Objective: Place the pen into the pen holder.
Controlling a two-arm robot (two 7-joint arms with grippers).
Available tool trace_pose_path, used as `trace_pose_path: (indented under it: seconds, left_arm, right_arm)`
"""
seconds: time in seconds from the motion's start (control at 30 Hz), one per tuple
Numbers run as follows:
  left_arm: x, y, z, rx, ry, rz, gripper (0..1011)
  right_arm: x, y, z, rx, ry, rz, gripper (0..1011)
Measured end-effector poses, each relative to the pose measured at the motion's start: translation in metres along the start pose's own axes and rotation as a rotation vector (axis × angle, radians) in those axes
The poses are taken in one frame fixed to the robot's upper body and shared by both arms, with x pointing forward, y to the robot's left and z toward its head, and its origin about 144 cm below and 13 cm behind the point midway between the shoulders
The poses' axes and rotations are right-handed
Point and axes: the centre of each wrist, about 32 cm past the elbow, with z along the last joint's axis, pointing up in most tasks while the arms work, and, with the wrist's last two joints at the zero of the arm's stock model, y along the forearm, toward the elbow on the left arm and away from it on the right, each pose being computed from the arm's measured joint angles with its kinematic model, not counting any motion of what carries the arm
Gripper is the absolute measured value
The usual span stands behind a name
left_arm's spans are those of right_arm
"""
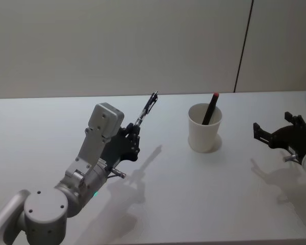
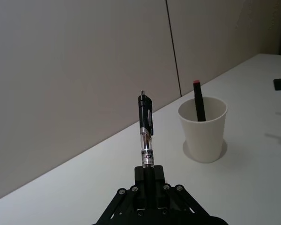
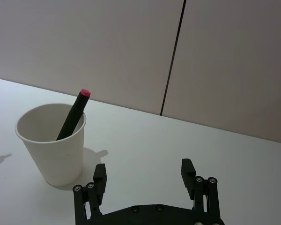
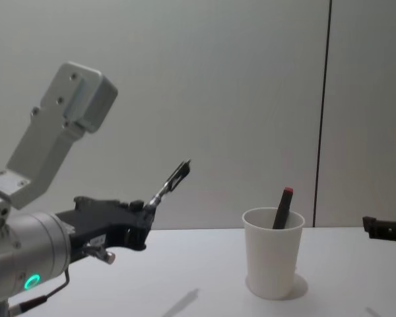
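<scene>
My left gripper (image 2: 149,172) near left, raised off table (image 1: 183,204), clamped on pen (image 2: 146,131); pen's lower end hidden in my grip. One pen holder (image 1: 204,131) stands to right, well apart. Second pen (image 1: 210,109), red-capped, leans inside, bottom hidden. Two pens total. My right gripper (image 3: 144,168) far right, spread, empty.

Bare table (image 1: 194,204) across the lower centre of the head view, open air between the pen (image 1: 147,108) raised in your left gripper (image 1: 135,131), left of centre, and the pen holder (image 1: 204,138), a red-tipped marker (image 1: 210,109) leaning across its mouth, your right gripper (image 1: 275,128) well apart at the right edge.
</scene>
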Motion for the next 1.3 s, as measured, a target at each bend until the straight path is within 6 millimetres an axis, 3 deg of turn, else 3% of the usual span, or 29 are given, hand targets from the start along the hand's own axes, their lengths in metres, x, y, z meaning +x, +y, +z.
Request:
trace_pose_path:
  seconds: [0.57,1.3]
  left_arm:
    - [0.013,-0.005,0.003,-0.194,-0.070,-0.171,129]
    - [0.019,-0.039,0.015,-0.263,-0.165,-0.483,129]
  right_arm:
    - [0.000,0.000,0.000,0.000,0.000,0.000,1001]
    - [0.000,0.000,0.000,0.000,0.000,0.000,1001]
